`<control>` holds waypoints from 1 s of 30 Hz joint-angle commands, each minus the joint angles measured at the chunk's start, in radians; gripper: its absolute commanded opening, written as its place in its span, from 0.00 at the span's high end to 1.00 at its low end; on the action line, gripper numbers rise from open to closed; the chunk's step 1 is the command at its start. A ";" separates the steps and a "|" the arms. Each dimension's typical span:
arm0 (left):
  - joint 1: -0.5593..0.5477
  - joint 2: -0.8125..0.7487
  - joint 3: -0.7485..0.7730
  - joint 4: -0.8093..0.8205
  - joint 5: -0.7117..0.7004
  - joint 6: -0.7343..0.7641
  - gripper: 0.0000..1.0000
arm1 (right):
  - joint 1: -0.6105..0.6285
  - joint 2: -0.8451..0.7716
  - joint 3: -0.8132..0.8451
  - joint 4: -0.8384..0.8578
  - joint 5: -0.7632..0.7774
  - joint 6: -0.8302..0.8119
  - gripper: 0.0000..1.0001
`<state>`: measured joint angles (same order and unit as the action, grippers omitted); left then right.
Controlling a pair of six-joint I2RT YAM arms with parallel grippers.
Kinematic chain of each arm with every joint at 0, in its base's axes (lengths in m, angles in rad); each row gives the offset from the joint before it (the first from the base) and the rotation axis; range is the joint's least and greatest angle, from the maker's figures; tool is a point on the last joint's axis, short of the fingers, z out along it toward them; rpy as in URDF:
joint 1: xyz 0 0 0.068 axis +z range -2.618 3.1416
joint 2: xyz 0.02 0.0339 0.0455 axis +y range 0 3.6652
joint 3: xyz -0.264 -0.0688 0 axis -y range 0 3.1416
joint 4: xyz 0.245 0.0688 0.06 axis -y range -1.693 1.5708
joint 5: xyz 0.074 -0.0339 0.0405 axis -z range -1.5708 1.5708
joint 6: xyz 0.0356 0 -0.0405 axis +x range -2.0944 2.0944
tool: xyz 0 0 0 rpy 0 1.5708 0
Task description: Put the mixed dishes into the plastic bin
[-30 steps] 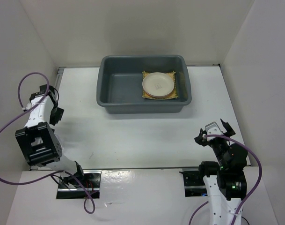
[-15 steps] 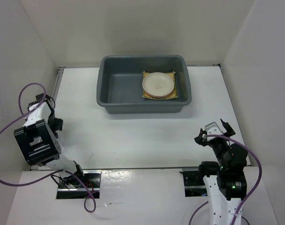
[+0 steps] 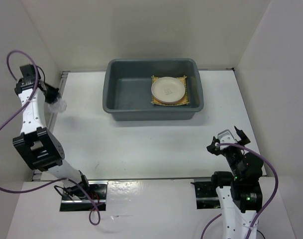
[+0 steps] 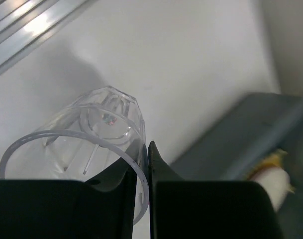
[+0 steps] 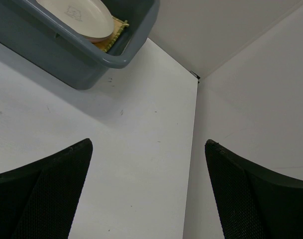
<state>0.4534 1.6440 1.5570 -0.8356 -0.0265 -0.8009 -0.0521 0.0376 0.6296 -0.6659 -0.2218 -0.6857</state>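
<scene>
My left gripper (image 3: pixel 54 98) hangs raised over the table's far left, shut on the wall of a small clear plastic cup (image 3: pixel 59 105). In the left wrist view the cup (image 4: pixel 81 137) hangs in the air, its rim pinched at the gripper (image 4: pixel 147 149). The dark grey plastic bin (image 3: pixel 151 113) stands at the back centre. It holds a cream plate (image 3: pixel 167 88) on a yellow woven mat (image 3: pixel 185 101). My right gripper (image 3: pixel 226 138) rests open near the front right, and in its wrist view the gripper (image 5: pixel 147 144) has nothing between its fingers.
An aluminium rail (image 3: pixel 62 82) runs along the table's left edge, under the left arm. White walls close in on the left, back and right sides. The bin's near right corner (image 5: pixel 116 57) shows in the right wrist view.
The left gripper has shut on the clear cup and risen from the table toward the far left. The right arm has not moved.
</scene>
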 commanded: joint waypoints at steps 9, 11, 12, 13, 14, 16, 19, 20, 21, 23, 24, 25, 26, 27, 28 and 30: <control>-0.436 0.272 0.687 -0.038 0.345 0.340 1.00 | 0.008 -0.011 0.001 0.020 -0.004 -0.006 0.02; -0.533 0.370 0.793 -0.112 0.198 0.390 1.00 | 0.008 -0.021 0.001 0.020 -0.004 -0.006 0.02; -0.559 0.404 0.902 -0.134 0.166 0.402 1.00 | 0.008 -0.021 0.001 0.020 -0.004 0.003 0.02; -0.584 0.483 0.970 -0.176 0.143 0.425 1.00 | 0.017 -0.021 0.001 0.020 0.005 0.003 0.02; -0.620 0.505 1.009 -0.177 0.126 0.425 1.00 | 0.017 -0.021 0.001 0.020 0.006 0.003 0.02; -0.639 0.574 1.057 -0.160 0.126 0.434 1.00 | 0.017 -0.021 0.001 0.029 0.006 0.003 0.02; -0.676 0.668 1.133 -0.172 0.056 0.420 1.00 | 0.017 -0.021 0.001 0.029 0.015 0.014 0.02; -0.685 0.687 1.147 -0.172 0.039 0.430 1.00 | 0.017 -0.021 0.001 0.029 0.024 0.014 0.02; -0.706 0.727 1.158 -0.181 0.002 0.430 1.00 | 0.017 -0.021 -0.008 0.029 0.024 0.014 0.02; -0.728 0.764 1.187 -0.181 -0.044 0.454 0.97 | 0.017 -0.021 -0.008 0.029 0.024 0.014 0.02; -0.749 0.795 1.187 -0.181 -0.084 0.454 0.97 | 0.017 -0.021 -0.008 0.029 0.024 0.014 0.02; -0.749 0.810 1.201 -0.181 -0.101 0.471 0.96 | 0.017 -0.021 -0.008 0.029 0.024 0.014 0.02; -0.766 0.839 1.210 -0.171 -0.118 0.485 0.95 | 0.017 -0.012 -0.008 0.029 0.024 0.014 0.02; -0.778 0.853 1.210 -0.171 -0.131 0.485 0.95 | 0.017 -0.011 -0.008 0.029 0.024 0.014 0.02; -0.779 0.865 1.221 -0.162 -0.147 0.500 0.93 | 0.017 -0.011 -0.008 0.029 0.024 0.014 0.02; -0.788 0.899 1.221 -0.161 -0.159 0.514 0.92 | 0.017 -0.002 -0.008 0.029 0.024 0.014 0.02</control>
<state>-0.3138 2.5114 2.7312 -1.0229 -0.1101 -0.3424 -0.0437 0.0257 0.6281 -0.6655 -0.2123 -0.6815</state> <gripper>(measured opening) 0.142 0.977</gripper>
